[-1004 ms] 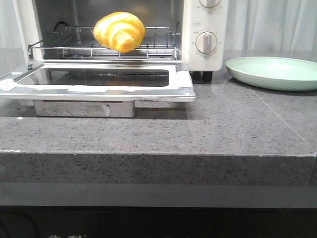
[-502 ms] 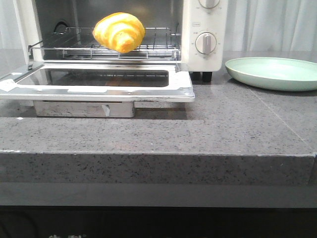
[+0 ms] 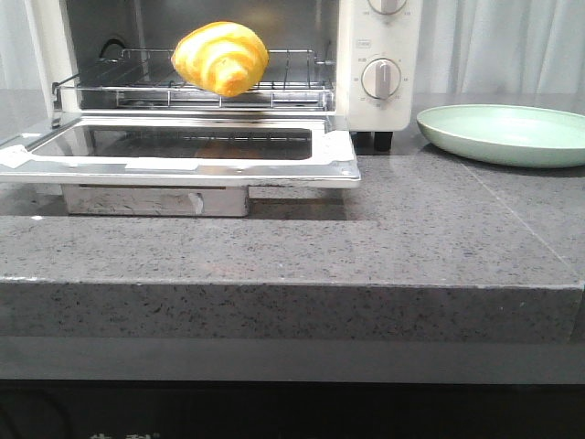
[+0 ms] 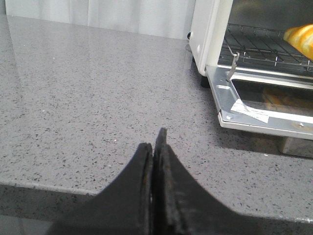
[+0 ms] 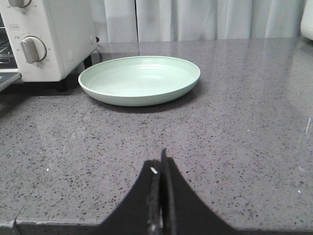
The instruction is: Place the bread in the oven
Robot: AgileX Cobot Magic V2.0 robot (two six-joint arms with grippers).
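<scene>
The golden-yellow bread [image 3: 220,58] with brown stripes lies on the wire rack [image 3: 292,80] inside the white oven [image 3: 379,64], whose glass drop door [image 3: 183,151] hangs open and flat. A corner of the bread also shows in the left wrist view [image 4: 301,39]. My left gripper [image 4: 155,147] is shut and empty above the grey counter, to the left of the oven. My right gripper [image 5: 161,161] is shut and empty above the counter, in front of the pale green plate [image 5: 140,79]. Neither gripper shows in the front view.
The pale green plate [image 3: 507,133] sits to the right of the oven, with nothing on it. The open door juts out over the grey speckled counter [image 3: 411,238]. The counter's front edge [image 3: 292,288] runs across the view. White curtains hang behind.
</scene>
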